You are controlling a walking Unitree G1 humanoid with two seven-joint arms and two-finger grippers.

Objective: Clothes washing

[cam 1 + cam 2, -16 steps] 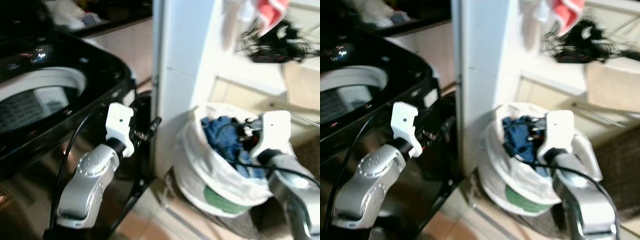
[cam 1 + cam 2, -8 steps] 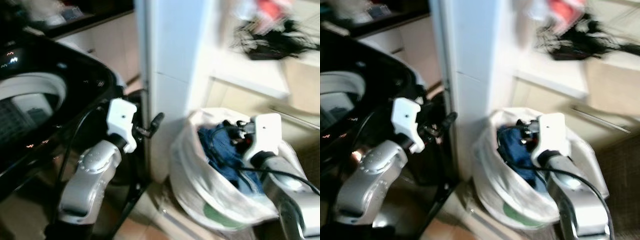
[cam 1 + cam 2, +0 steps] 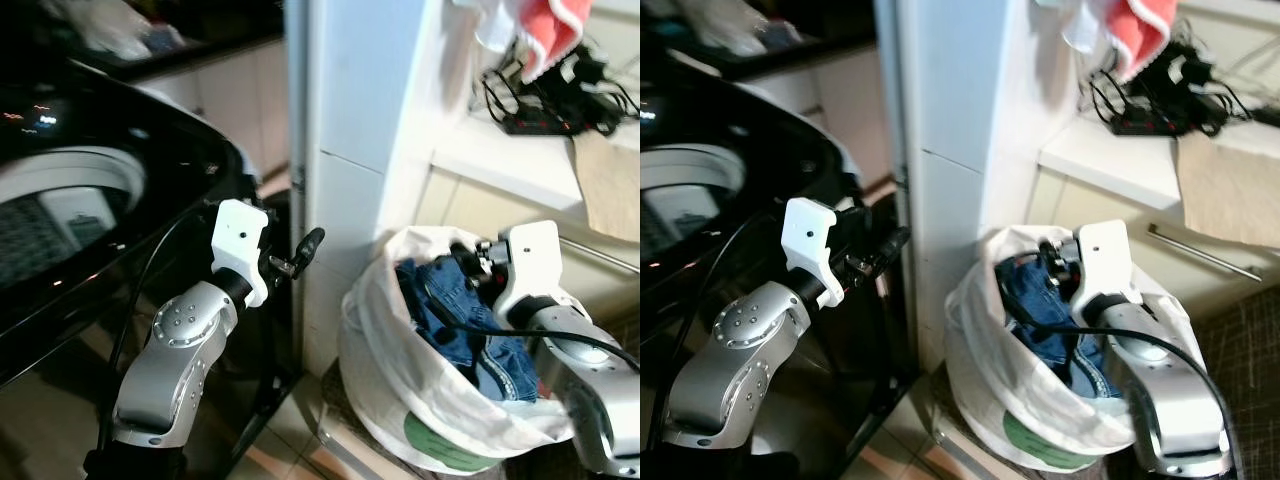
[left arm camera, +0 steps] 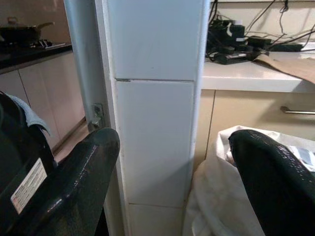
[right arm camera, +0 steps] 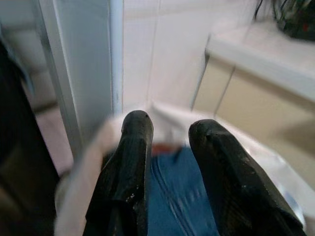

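White crinkly plastic laundry bag sits on the floor at right, against the white tiled pillar, mouth open, stuffed with blue denim jeans; green print low on the bag's near side. Right gripper hovers just over the bag mouth above the denim, jaws a narrow gap apart, holding nothing; right wrist view shows the rounded matte black fingers with blue fabric and stitched seam blurred beneath, which the head views hide behind the white wrist housing. Left gripper is raised between the washing machine and the pillar, jaws spread wide, empty; left wrist view shows the two fat glossy-speckled black fingers well apart, framing the pillar's tile joint and a small metal fitting on the grey door frame. Glossy black top-loading washing machine at left, lid open, round white drum rim visible. Far right, a white bench carries a tangle of black cables and a power strip plus a brown paper sheet; a red-and-white cloth hangs above. Beige cabinet front under it has a metal bar handle.
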